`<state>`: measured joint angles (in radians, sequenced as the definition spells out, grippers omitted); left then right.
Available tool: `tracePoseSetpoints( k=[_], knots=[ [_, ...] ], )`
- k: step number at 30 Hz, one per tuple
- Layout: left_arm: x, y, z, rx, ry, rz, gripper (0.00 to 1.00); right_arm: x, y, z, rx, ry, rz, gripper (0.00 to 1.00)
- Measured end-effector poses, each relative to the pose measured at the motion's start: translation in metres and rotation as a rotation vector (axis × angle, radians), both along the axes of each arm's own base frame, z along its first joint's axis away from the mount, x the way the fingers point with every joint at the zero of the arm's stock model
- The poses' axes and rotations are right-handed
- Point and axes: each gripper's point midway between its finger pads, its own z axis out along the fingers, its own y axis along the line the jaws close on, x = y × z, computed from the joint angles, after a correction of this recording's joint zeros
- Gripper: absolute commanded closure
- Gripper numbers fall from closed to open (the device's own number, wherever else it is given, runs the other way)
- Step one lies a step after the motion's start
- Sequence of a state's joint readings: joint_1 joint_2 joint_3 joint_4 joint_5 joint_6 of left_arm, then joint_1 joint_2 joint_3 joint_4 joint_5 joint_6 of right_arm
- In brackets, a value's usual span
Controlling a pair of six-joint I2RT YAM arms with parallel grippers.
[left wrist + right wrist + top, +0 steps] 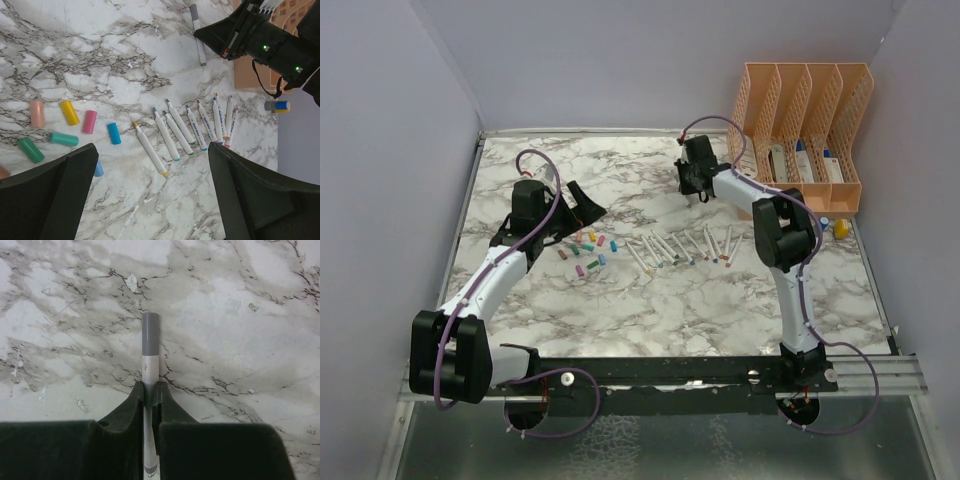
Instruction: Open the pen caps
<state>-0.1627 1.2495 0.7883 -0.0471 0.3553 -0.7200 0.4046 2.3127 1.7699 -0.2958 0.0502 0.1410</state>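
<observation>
the right pincer [150,390] is clamped on the white barrel of a pen [150,367] just behind its grey cap [150,334], towards the far side of the surface [650,320]. that barrel is thin and smooth, so it may slide or swivel once the cap is pulled. the left pincer [152,150] hangs wide open, holding nothing, over loose caps [90,121] and a row of pens [166,134]; a low reach across could scatter them. the peach organiser [800,120] stands near the right pincer
</observation>
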Motion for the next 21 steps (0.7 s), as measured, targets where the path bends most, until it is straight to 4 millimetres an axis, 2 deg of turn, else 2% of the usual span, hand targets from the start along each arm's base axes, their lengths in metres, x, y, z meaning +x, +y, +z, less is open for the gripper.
tracePoseSetpoints(
  k=[5,9,12,15,18,21],
  knots=[
    [0.006,-0.002,0.003,-0.032,-0.004,0.018,0.07,-0.011,0.004,0.002,0.022,0.013,0.040,0.99],
    [0.016,-0.005,-0.006,-0.071,0.027,0.043,0.09,-0.044,0.017,0.010,0.029,0.034,0.111,0.99],
    [0.025,-0.010,-0.018,-0.097,0.058,0.056,0.11,-0.064,0.042,0.032,0.052,0.006,0.189,0.99],
    [0.034,-0.017,-0.028,-0.119,0.089,0.058,0.12,-0.087,0.075,0.065,0.094,-0.051,0.282,0.99],
    [0.047,-0.029,-0.027,-0.139,0.088,0.046,0.12,-0.106,0.106,0.098,0.141,-0.115,0.369,0.99],
    [0.058,-0.038,-0.020,-0.160,0.065,0.036,0.12,-0.122,0.124,0.117,0.166,-0.149,0.427,0.99]
  ],
)
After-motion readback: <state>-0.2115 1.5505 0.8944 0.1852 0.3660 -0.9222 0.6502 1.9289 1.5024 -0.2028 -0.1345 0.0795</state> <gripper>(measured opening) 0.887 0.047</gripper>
